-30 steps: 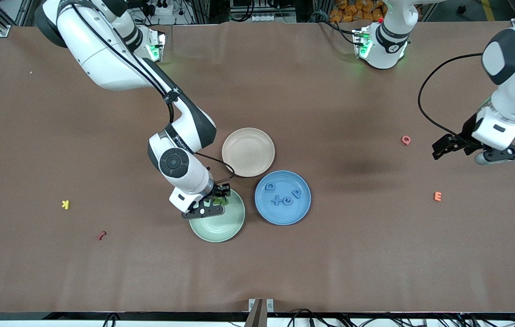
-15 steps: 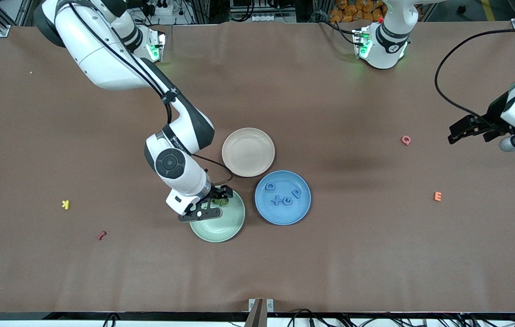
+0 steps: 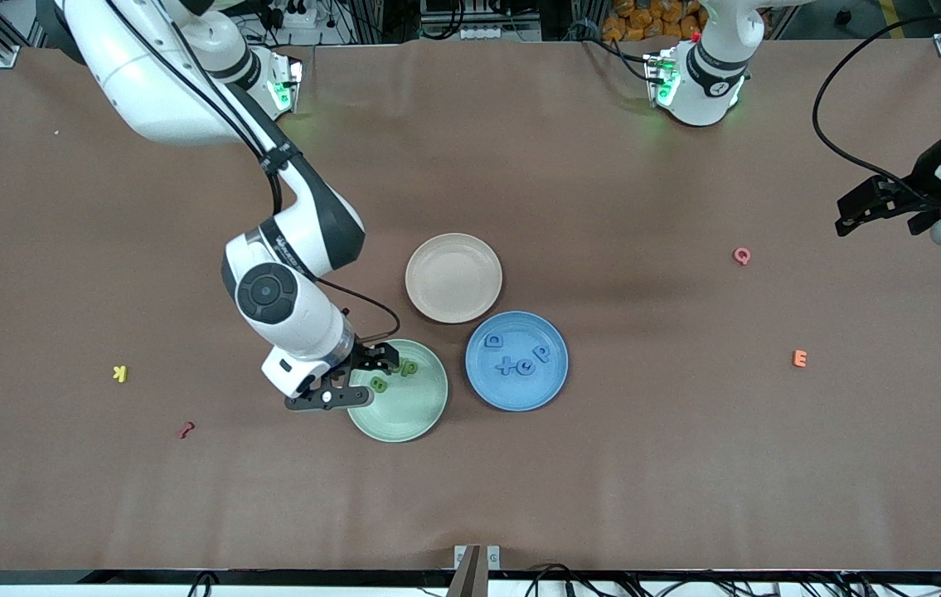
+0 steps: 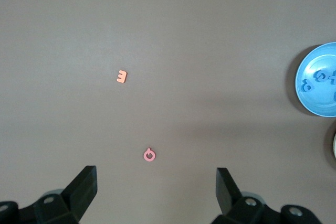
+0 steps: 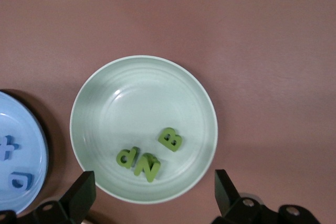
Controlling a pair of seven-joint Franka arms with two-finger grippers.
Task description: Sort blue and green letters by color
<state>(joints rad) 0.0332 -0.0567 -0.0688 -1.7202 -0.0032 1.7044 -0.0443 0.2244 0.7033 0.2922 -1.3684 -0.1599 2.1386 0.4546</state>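
My right gripper (image 3: 351, 383) hangs with fingers spread and empty over the green plate's (image 5: 105, 98) rim. In that plate lie the green letters (image 5: 149, 156); the blue letters (image 3: 517, 355) rest in the blue plate (image 3: 520, 394) beside it. My left gripper (image 3: 872, 207), jaws apart, is rising high above the table.
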